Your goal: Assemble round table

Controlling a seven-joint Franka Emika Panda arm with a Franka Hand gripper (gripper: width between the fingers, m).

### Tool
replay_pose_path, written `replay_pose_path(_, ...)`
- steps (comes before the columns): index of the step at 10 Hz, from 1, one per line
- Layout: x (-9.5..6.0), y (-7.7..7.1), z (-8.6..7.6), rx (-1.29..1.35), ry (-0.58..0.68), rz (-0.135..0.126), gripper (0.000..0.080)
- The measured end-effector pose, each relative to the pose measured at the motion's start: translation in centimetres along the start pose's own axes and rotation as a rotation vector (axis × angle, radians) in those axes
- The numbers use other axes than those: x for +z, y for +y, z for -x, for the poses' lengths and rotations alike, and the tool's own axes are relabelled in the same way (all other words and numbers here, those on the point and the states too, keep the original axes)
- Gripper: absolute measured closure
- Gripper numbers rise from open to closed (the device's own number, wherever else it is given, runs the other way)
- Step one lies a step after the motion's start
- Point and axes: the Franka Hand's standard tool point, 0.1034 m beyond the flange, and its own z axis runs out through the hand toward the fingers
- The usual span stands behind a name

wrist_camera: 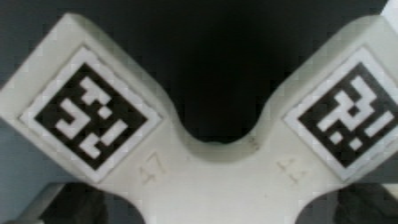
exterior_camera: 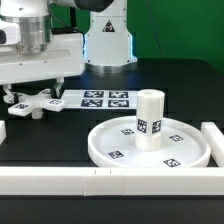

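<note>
Here the jaws stand open and grip nothing; they hang low over the cross-shaped foot [exterior_camera: 37, 104], on the exterior view's left. In the wrist view the foot [wrist_camera: 199, 175] fills the picture at close range: two of its white limbs fork apart, each bearing a black-white square tag [wrist_camera: 89, 108], with the dark table showing in the notch between them. Whether the jaws touch the foot cannot be told from either view. The foot stands on its short central stub on the black table [exterior_camera: 60, 140], loose and well apart from the other furniture parts. Just beside it, toward the exterior view's right, lies the marker board [exterior_camera: 106, 98], flat on the table with its tags facing up. Nearer the camera and further to the exterior view's right rests the round disc [exterior_camera: 110, 143], rim upward, with several tags on its inner face. The post [exterior_camera: 150, 118] stands upright at about the middle of the disc, touching it, with tags on its side. Long white border bars [exterior_camera: 100, 181] run along the near edge of the table and at the exterior view's right. The arm [exterior_camera: 30, 35] reaches in from the upper part of the exterior view's left, and its white base [exterior_camera: 108, 40] stands behind the marker board.
</note>
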Motion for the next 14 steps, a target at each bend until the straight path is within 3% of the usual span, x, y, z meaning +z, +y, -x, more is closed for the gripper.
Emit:
replay_pose_path(3, 0.2, 0.0, 0.1, 0.000, -0.004, -0.002, 0.0151)
replay_pose_path(5, 0.3, 0.0, 0.2, 0.000, -0.005, -0.002, 0.0361)
replay_pose_path(11, -0.4, -0.4, -0.3, 0.018, 0.006, 0.000, 0.0360)
replay_pose_path(14, -3.4, -3.6, -2.6, 0.138, 0.034, -0.021, 0.0359)
